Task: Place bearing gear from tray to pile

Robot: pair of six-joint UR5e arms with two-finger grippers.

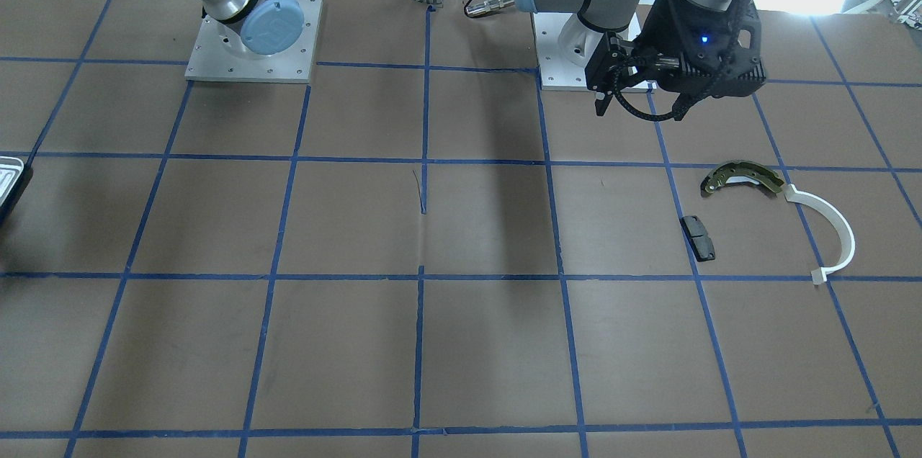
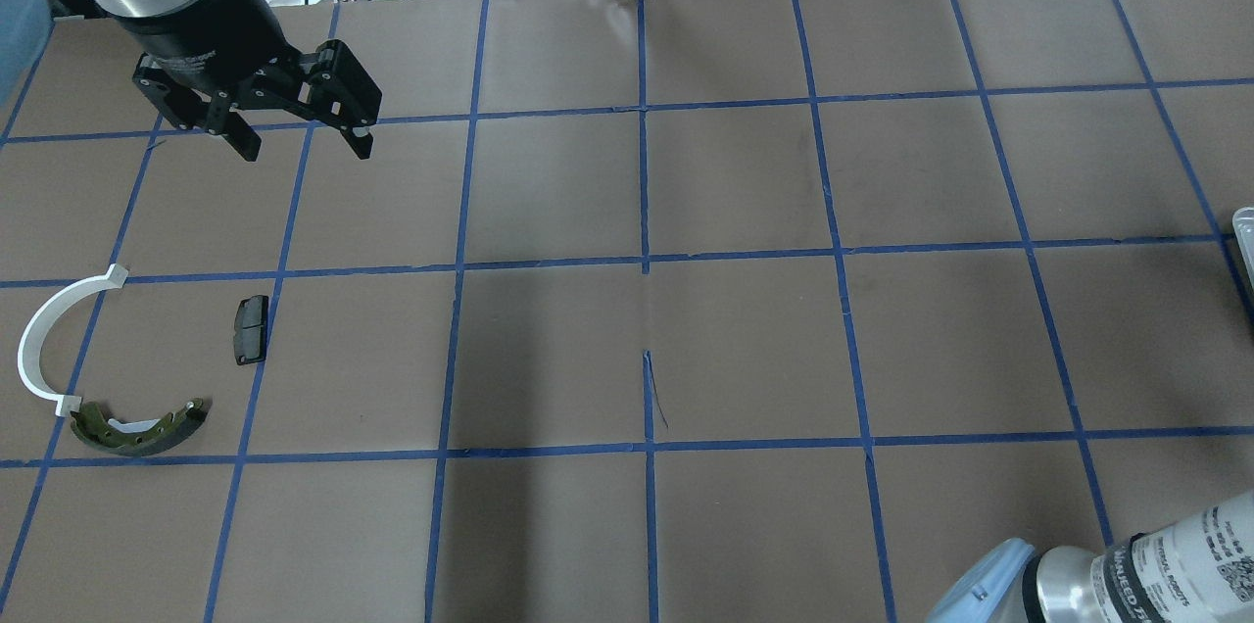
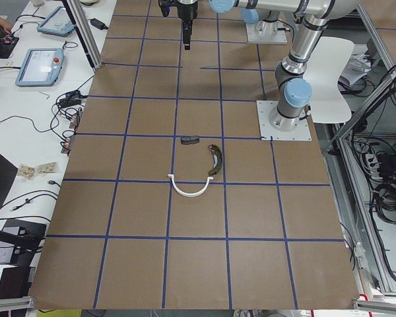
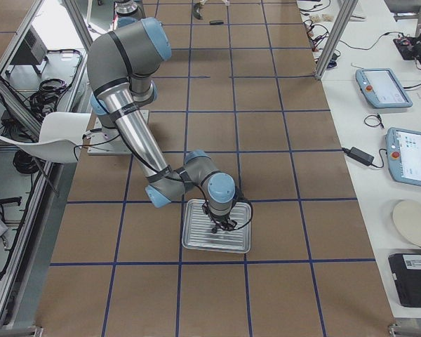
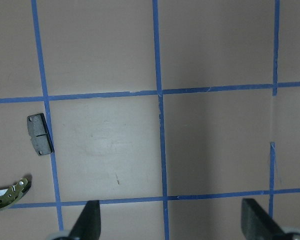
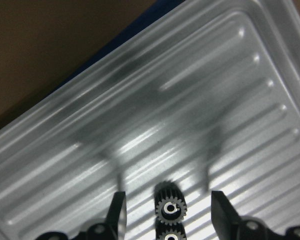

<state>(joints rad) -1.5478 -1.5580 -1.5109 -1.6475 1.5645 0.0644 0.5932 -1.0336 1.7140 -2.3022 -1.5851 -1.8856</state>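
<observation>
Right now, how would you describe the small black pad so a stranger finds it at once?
On the brown gridded table, find three loose parts on the side of the left gripper. The black pad lies apart from the white arc and olive brake shoe; it alone is small, dark and straight-edged.

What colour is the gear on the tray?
The gear is black-toothed with a silvery centre ring, clearest in the right wrist view.

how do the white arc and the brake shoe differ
The white plastic arc is a thin, plain band; the brake shoe is olive metal, broader, with holes. The arc sweeps a longer, wider curve; the shoe is shorter and shallower. Both are curved, lie flat, their near ends close together.
</observation>
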